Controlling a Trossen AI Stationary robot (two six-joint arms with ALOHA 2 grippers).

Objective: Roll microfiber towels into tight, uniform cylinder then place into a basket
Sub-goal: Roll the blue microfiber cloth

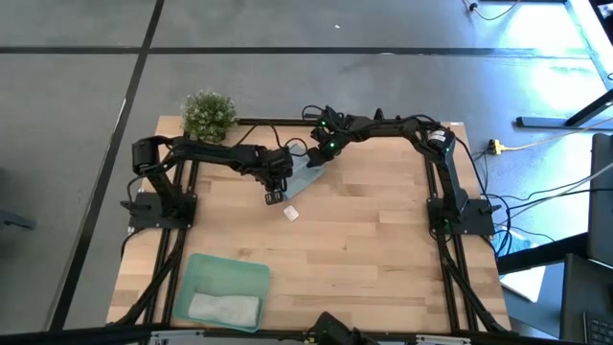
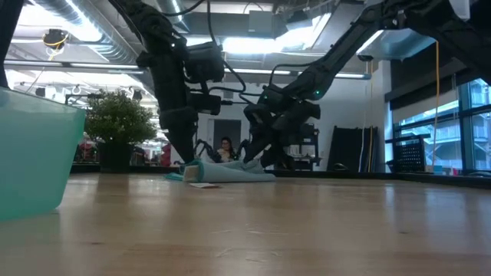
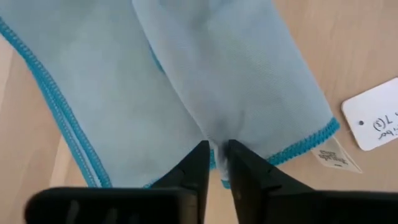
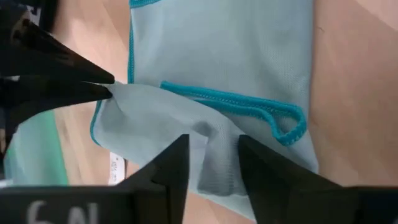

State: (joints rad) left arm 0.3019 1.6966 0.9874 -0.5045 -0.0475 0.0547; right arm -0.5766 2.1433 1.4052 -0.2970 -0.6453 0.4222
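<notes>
Both dark arms reach in from their bases at the desk's left and right edges toward the far middle. The left arm stretches rightward, elbow raised, wrist bent down; the left pincer (image 1: 276, 195) points steeply down, its fingers (image 3: 198, 167) nearly together with a narrow slit between them. The right arm folds leftward along the far edge; the right pincer (image 1: 316, 158) angles down, jaws clearly parted.
</notes>
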